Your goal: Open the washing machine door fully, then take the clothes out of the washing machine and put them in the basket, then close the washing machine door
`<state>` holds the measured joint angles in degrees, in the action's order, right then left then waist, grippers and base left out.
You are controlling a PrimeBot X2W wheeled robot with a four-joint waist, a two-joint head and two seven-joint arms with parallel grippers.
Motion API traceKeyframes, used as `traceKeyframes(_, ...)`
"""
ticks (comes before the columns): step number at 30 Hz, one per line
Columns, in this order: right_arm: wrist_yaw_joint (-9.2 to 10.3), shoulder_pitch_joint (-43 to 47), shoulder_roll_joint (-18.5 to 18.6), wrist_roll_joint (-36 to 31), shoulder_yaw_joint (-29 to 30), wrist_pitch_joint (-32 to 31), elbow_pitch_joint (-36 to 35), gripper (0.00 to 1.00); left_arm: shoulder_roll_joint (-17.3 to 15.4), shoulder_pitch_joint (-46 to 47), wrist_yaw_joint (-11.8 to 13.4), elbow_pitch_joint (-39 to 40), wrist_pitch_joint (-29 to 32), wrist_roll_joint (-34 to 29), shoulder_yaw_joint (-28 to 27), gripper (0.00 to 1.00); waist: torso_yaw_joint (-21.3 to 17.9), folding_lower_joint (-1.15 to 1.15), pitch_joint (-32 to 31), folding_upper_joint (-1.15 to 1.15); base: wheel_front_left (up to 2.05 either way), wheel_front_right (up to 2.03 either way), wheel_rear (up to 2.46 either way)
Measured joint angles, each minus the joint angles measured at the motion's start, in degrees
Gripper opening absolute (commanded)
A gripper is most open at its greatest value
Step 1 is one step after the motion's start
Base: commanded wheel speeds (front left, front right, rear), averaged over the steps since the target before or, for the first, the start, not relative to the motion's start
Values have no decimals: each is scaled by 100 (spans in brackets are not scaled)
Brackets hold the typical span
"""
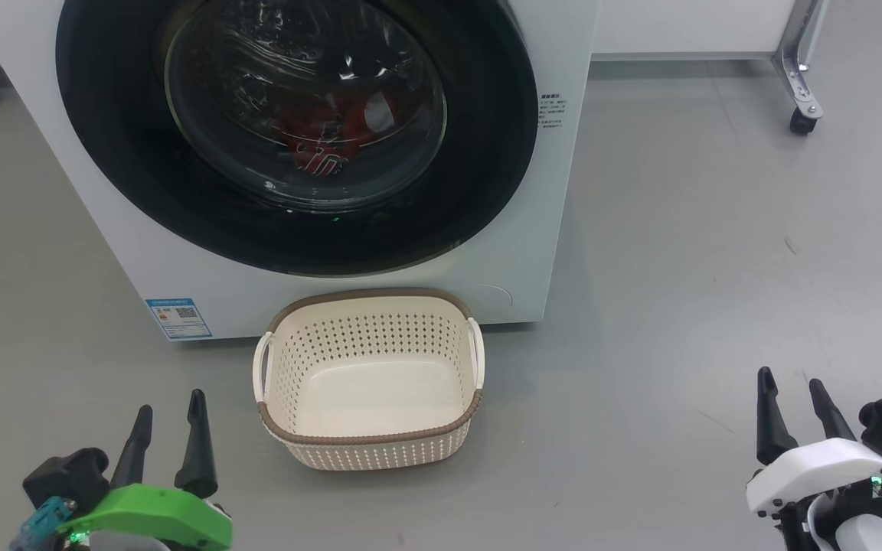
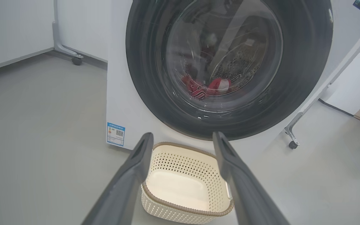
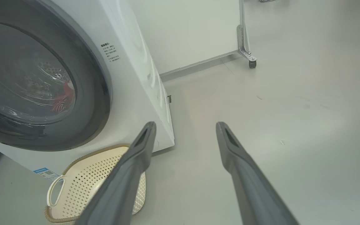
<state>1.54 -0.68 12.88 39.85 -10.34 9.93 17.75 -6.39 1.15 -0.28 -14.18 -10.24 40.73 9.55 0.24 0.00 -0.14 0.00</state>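
red clothes (image 1: 326, 138) lie inside the drum (image 2: 239, 62), seemingly one heap though the glass (image 1: 257, 76) blurs them, behind the shut washing machine door (image 1: 104, 168) of the washing machine (image 1: 556, 229). the basket (image 1: 368, 295) sits on the floor (image 1: 678, 268) just before the machine's front, below the door. left pincer (image 1: 171, 404) and right pincer (image 1: 789, 380) hover released, grasping nothing.

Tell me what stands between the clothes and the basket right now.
The door covers the washing machine opening, and the red clothes lie behind its glass. The basket sits empty on the floor just below. Nothing else visible intervenes.
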Motion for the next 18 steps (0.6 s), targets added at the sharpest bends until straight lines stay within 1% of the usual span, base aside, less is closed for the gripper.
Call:
traceKeyframes(5, 71, 0, 57, -450, -165, 107, 30, 100, 4, 0, 102, -1, -102, -421, 75, 100, -7, 0, -5, 0, 0, 0, 0)
traceKeyframes(18, 267, -1, 82, -1421, -501, 359, 37, 100, 53, -1, 250, -65, -354, -1385, 189, 100, -10, 0, -21, 0, 0, 0, 0)
